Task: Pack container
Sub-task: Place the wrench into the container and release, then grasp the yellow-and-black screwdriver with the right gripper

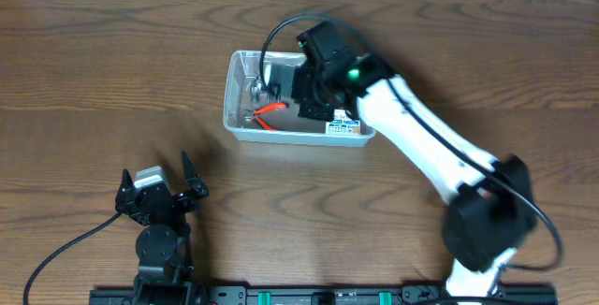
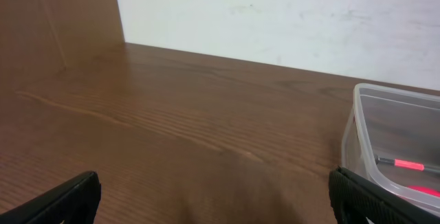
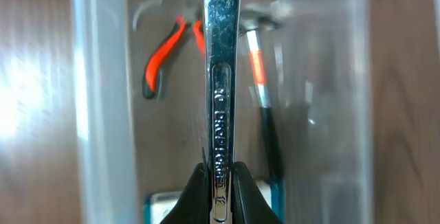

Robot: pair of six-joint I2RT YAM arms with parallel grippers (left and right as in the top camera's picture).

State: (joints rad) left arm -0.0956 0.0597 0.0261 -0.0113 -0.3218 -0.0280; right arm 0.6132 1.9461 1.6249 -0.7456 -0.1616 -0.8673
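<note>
The clear plastic container point(image 1: 240, 99) stands at the back middle of the table; its corner also shows in the left wrist view point(image 2: 364, 135). My right gripper point(image 3: 220, 183) is shut on a chrome wrench point(image 3: 221, 80) and holds it over the inside of the container point(image 3: 96, 114). In the overhead view the right gripper point(image 1: 314, 85) hangs over the tub's right half. Inside lie red-handled pliers point(image 3: 161, 52) point(image 1: 267, 113), a red-and-black hammer point(image 3: 261, 107) and a small blue-and-white box point(image 1: 343, 127). My left gripper point(image 1: 159, 193) is open and empty, near the front left.
The wooden table point(image 1: 112, 52) spreads all round the tub. The right arm point(image 1: 421, 146) reaches diagonally from the front right. A white wall point(image 2: 289, 18) stands beyond the table's far edge.
</note>
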